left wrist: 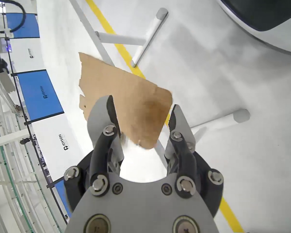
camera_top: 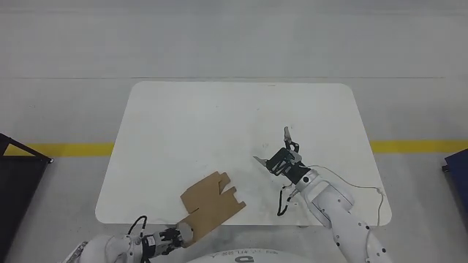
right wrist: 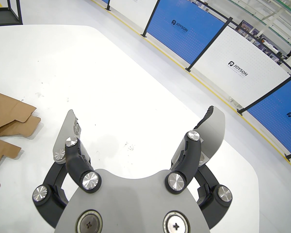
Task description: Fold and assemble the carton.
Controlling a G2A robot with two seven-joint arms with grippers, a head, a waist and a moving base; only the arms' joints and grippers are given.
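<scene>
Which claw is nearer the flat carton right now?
Left. The left claw sits at the carton's overhanging near end, open, that end between its fingers; the right claw hangs open over the table, apart from it.

A white table [camera_top: 219,117] with rounded corners stood on a pale grey floor [camera_top: 234,29], where a yellow line [camera_top: 73,148] ran. Blue and white partition panels [right wrist: 184,30] fenced the room beyond, near a black rack [right wrist: 4,16].

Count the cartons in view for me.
1: a flat carton at the table's near edge, one end overhanging between the fingers of the open left gripper. None seems hidden.
</scene>
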